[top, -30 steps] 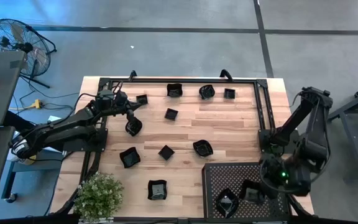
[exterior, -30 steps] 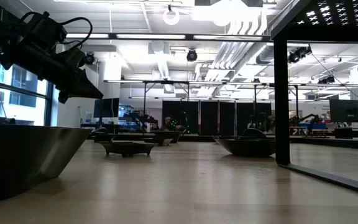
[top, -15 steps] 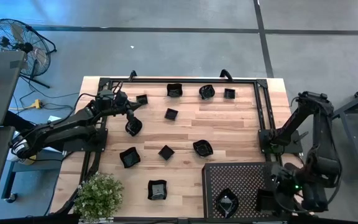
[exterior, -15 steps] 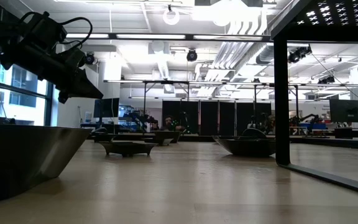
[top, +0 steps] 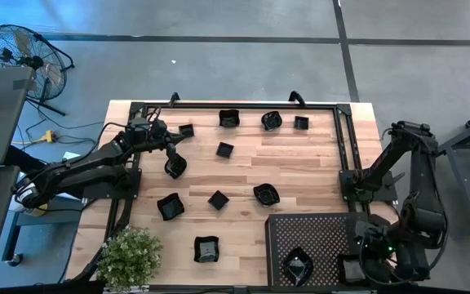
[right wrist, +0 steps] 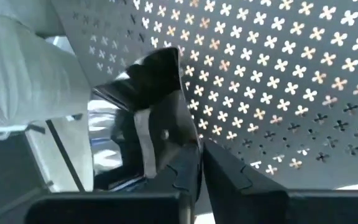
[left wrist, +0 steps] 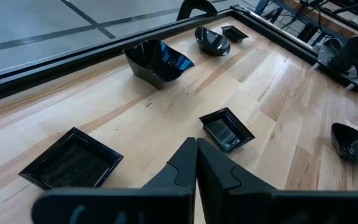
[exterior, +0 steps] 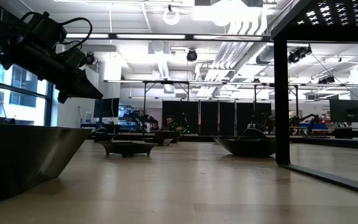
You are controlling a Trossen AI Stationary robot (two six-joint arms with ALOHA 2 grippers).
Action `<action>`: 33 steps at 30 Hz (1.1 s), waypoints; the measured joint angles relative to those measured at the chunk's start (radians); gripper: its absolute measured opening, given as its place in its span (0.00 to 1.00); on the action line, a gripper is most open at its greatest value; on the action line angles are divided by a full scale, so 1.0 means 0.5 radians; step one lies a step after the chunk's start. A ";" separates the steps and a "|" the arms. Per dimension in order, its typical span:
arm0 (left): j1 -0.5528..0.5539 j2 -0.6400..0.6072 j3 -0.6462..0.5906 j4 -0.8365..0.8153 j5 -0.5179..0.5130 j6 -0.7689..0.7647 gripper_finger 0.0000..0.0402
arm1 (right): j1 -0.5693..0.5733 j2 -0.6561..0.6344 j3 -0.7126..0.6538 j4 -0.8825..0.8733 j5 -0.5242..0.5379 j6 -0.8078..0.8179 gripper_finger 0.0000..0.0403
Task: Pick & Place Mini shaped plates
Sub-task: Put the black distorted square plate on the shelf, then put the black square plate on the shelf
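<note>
Several glossy black mini shaped plates lie scattered on the wooden table (top: 317,163), among them a square one (top: 224,149) and a roundish one (top: 266,194). One plate (top: 299,265) rests in the black perforated tray (top: 317,233) at the near right. My right gripper (top: 351,265) hangs over the tray's near right corner, shut on another mini plate (right wrist: 148,93). My left gripper (left wrist: 196,158) is shut on nothing and hovers at the far left, well above the table. My right gripper pinches the mini plate's rim (right wrist: 178,144) between its two fingers, coming steeply from above. The plate stands tilted on edge beyond the fingers, close over the perforated tray. I cannot tell whether its lower edge touches the tray.
A potted plant (top: 129,257) stands at the table's near left corner. A black frame rail (top: 235,104) runs along the far edge and down both sides. In the low view a big dark plate (exterior: 23,155) fills the left foreground. A fan (top: 23,53) stands on the floor.
My right gripper has carried the plate across the tray toward the table's right and near edges, into the tray's near right corner, and its wrist has rolled. The left arm kept still.
</note>
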State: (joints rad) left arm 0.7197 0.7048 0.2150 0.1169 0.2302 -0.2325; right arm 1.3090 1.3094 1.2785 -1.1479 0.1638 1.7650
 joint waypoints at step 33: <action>-0.343 0.330 0.373 -0.376 -0.024 -0.076 0.00 | -0.985 -0.612 -0.341 0.022 0.583 -1.095 0.01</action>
State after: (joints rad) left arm 0.5481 0.8700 0.4014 -0.0709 0.2180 -0.2707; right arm 0.8164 1.0036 1.1078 -1.1369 0.4552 1.2175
